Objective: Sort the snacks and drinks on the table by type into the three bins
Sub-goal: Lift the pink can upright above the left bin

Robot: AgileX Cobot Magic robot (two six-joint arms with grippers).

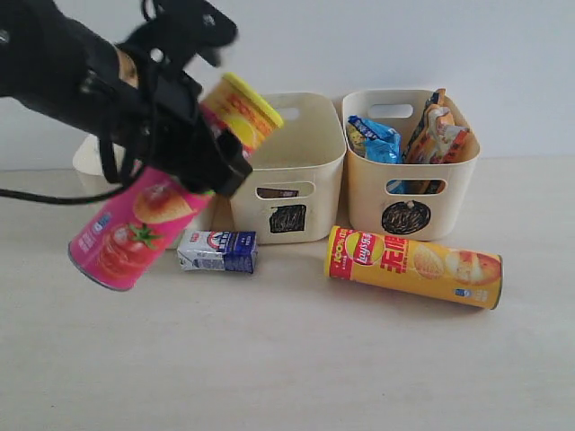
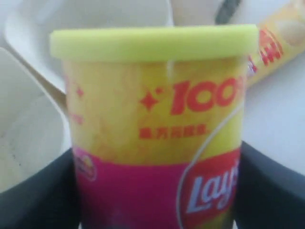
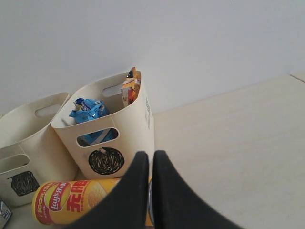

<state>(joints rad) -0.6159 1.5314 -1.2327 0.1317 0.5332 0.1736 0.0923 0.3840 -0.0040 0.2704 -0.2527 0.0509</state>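
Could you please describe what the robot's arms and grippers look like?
The left arm is bulky and matte black, with a thin black cable looping beneath it and no readable markings. The left gripper is black and blocky. The right gripper has two smooth black fingers tapering to rounded tips. The right arm itself is out of view.

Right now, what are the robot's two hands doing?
Left gripper: shut on the pink chip tube.
Right gripper: shut, holding nothing.
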